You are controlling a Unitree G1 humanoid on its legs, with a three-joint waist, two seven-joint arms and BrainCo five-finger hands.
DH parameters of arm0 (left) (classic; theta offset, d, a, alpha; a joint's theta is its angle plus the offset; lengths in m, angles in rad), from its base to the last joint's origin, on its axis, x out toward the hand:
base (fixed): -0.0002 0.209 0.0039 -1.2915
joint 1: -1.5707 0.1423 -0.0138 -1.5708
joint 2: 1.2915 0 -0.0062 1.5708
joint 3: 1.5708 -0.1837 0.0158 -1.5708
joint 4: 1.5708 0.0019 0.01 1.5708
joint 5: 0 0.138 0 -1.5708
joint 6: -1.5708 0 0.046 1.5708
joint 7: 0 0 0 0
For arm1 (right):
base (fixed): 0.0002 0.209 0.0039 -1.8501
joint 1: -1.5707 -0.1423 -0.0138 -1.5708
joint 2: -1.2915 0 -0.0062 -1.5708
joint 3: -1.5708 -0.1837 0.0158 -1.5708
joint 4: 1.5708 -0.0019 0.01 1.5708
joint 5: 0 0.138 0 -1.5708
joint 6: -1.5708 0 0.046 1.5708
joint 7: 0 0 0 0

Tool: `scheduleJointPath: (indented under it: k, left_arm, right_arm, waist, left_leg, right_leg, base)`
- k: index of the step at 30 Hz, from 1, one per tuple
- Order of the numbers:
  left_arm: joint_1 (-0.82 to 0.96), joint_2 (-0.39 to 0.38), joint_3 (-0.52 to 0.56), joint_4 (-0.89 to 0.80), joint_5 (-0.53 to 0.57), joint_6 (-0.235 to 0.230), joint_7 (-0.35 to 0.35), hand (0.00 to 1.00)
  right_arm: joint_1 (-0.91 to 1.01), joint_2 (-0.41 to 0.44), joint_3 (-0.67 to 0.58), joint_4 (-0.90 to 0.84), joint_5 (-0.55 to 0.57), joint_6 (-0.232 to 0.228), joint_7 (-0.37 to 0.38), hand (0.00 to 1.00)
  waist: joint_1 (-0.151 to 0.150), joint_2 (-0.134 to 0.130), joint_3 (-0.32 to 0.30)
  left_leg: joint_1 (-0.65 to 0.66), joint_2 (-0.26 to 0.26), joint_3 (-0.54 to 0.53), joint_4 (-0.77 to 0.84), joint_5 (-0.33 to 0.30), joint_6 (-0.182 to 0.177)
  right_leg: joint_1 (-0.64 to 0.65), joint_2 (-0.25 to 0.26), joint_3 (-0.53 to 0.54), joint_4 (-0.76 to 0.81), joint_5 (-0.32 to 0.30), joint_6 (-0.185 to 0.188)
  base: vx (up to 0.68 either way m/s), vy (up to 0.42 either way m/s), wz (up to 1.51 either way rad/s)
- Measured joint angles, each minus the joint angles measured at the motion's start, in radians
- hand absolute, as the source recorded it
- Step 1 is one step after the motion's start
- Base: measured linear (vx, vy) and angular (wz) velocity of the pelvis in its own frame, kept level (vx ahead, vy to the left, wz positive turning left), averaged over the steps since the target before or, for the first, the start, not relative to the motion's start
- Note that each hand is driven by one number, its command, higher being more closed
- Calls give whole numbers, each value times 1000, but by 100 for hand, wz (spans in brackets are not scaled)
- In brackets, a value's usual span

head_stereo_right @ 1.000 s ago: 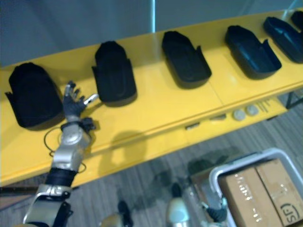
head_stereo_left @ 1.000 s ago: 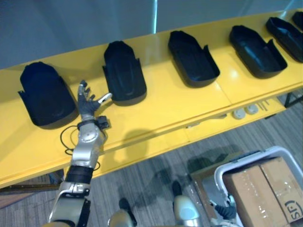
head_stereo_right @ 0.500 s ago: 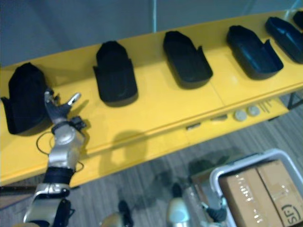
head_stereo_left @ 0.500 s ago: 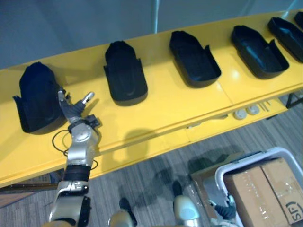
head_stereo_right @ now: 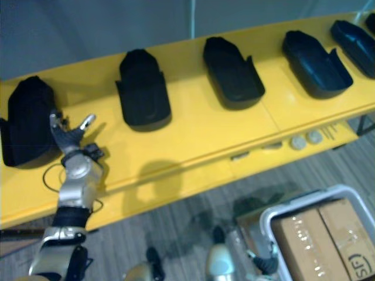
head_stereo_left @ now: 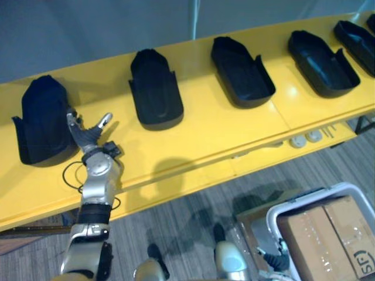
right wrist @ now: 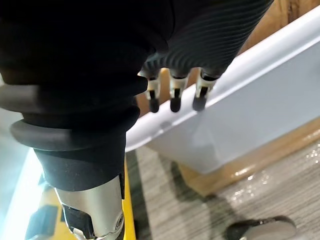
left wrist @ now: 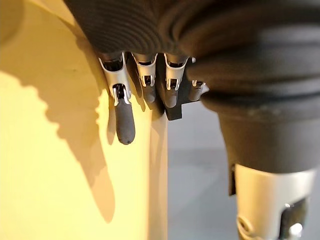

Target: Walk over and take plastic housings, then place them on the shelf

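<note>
Left eye view, left hand (head_stereo_left: 89, 136), fingers (head_stereo_left: 71, 120) spread beside leftmost housing (head_stereo_left: 42, 120), yellow shelf (head_stereo_left: 205, 132)

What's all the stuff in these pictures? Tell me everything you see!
black plastic housings: five, black, in a row on the shelf; a dark bit at the far right edge may be another
long yellow shelf: one, yellow, running across the scene
small round discs: two, pale, on the shelf's front ledge, toward the right
white plastic bin: one, white, lower right, below the shelf
brown cardboard boxes: two as far as I can tell, brown, inside the bin
striped floor: grey, under everything
left hand: one, silver and dark, open, over the shelf beside the leftmost housing
right hand: one, relaxed, next to the bin
</note>
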Motion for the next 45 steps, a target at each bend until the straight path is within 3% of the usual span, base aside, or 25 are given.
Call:
scheduleJointPath:
  k: [14, 17, 22, 27, 29, 31, 33, 35, 37, 40, 44, 45]
  left_arm:
    - [1, 0, 5, 0, 2, -3, 28, 0]
    - [17, -1, 4, -21, 0, -50, 21, 0]
    - [136, -36, -69, -412, 18, -187, -17, 0]
    - [322, -97, -112, -687, 96, -251, -40, 0]
    - [432, -110, -108, -765, 100, -266, -49, 0]
    - [503, -112, -83, -819, 97, -287, -75, 0]
    - [562, -117, -47, -866, 97, -303, -105, 0]
    - [627, -131, 3, -899, 122, -321, -117, 0]
    - [663, -156, 39, -898, 128, -324, -114, 0]
    - [739, -165, 106, -869, 257, -296, -55, 0]
    - [802, -178, 128, -712, 334, -254, -51, 0]
    - [818, -194, 127, -636, 336, -242, -55, 0]
  right_arm:
    - [0, 0, -1, 0, 0, -3, 14, 0]
    - [0, 0, -2, -2, -5, -22, 8, 0]
    - [0, 1, -24, -134, -169, -34, -163, 0]
    - [12, -12, -97, -487, -329, -26, -364, 0]
    - [8, -43, -170, -672, -366, -66, -424, 0]
    - [-32, -91, -240, -792, -374, -125, -428, 0]
    - [-77, -154, -283, -874, -350, -180, -396, 0]
    - [-155, -215, -282, -934, -267, -230, -303, 0]
    - [-209, -233, -269, -952, -200, -249, -217, 0]
    - [-306, -269, -233, -951, -114, -245, -101, 0]
    - [-472, -323, -168, -877, 36, -234, 26, 0]
    - [-541, -325, -147, -816, 84, -209, 69, 0]
  waist:
    - [0, 0, 0]
    - [-1, 0, 0]
    - [7, 2, -1]
    - [24, 25, -19]
    - [53, 41, -55]
    - [64, 42, -61]
    - [84, 36, -83]
    - [115, 20, -128]
    - [129, 8, -150]
    - [165, -1, -161]
    - [210, 6, -178]
    - [224, 9, -180]
  left_leg:
    - [0, 0, 1, 2, -1, 0]
    - [0, 0, 1, 5, -1, 0]
    - [1, -5, -11, 4, -1, 1]
    - [37, -18, -26, -15, 0, 1]
    - [37, -21, -28, -27, 4, 2]
    - [51, -24, -42, -33, 9, 3]
    - [70, -25, -52, -48, 17, 1]
    - [69, -28, -70, -64, 24, 0]
    - [68, -38, -105, -85, 38, 1]
    - [69, -48, -148, -121, 70, 4]
    - [72, -66, -204, -192, 120, 14]
    - [73, -69, -219, -215, 140, 16]
  right_leg:
    - [0, 0, 0, 0, 0, 0]
    - [0, 0, 0, -1, 0, 0]
    - [10, -4, -14, -4, 0, 0]
    - [57, -8, -48, -20, 0, 0]
    - [61, -12, -53, -30, 2, 3]
    - [95, -17, -75, -50, 6, 10]
    - [119, -17, -94, -59, 10, 17]
    - [140, -17, -113, -81, 14, 21]
    - [165, -24, -157, -97, 17, 26]
    - [188, -26, -208, -110, 34, 39]
    - [199, -35, -278, -113, 50, 46]
    - [203, -35, -301, -113, 57, 46]
  base:
    - [0, 0, 0]
    - [0, 0, 0]
    - [0, 0, 5]
    - [8, 6, 11]
    - [15, 1, 7]
    - [24, -2, 20]
    - [-11, -6, 22]
    - [-26, -14, 19]
    - [-28, -12, 45]
    - [-30, -9, 43]
    - [-73, 5, 51]
    - [-57, 9, 48]
